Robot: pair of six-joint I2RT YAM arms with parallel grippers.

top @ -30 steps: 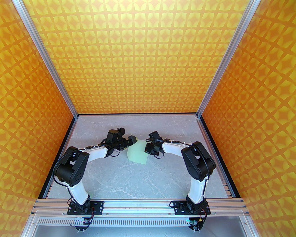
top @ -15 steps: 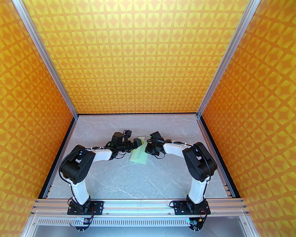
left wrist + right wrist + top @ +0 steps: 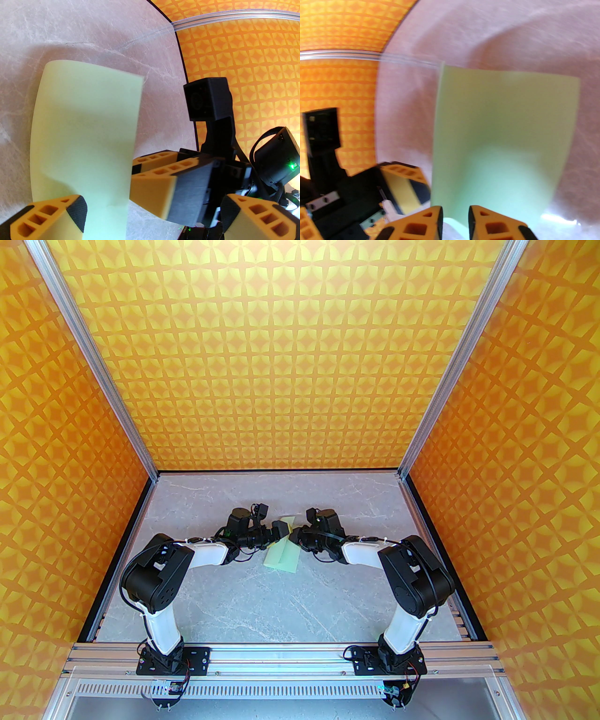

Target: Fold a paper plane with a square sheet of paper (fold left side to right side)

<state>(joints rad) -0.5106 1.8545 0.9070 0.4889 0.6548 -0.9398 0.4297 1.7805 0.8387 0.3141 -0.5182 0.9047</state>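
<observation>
Fingers first: our left fingers gape wide beside the sheet of paper, mid-table with its flap curled up, our right fingers stand barely parted at that flap, so we judge the left-to-right fold half made, next needing the flap pressed flat.

The sheet of paper is blurred in the right wrist view; from above, both jaws cover its middle and its creases are unreadable.
</observation>
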